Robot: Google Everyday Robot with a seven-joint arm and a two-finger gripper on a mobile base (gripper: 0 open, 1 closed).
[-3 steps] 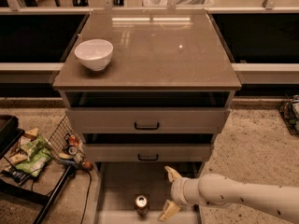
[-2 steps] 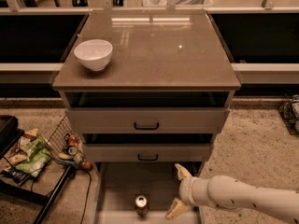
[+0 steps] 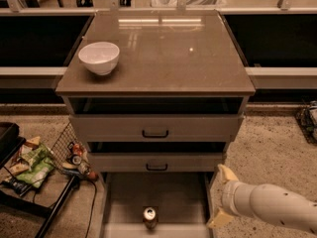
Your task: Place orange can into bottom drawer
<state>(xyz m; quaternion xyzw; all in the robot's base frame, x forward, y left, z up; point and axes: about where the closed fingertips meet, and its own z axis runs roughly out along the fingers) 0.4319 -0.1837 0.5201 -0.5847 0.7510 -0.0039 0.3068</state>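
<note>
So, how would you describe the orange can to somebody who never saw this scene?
Find the grey-beige cabinet with three drawers; its bottom drawer is pulled out. The orange can stands upright near that drawer's front edge, left of the open gripper. It is the only thing in the drawer, small with a silver top.

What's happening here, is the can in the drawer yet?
Yes. The orange can stands upright on the floor of the pulled-out bottom drawer, near its front edge. The robot's pincer is open and empty. It sits to the right of the can, by the drawer's right wall, and touches neither the can nor anything else in view. A white bowl sits on the cabinet top, not involved.
</note>
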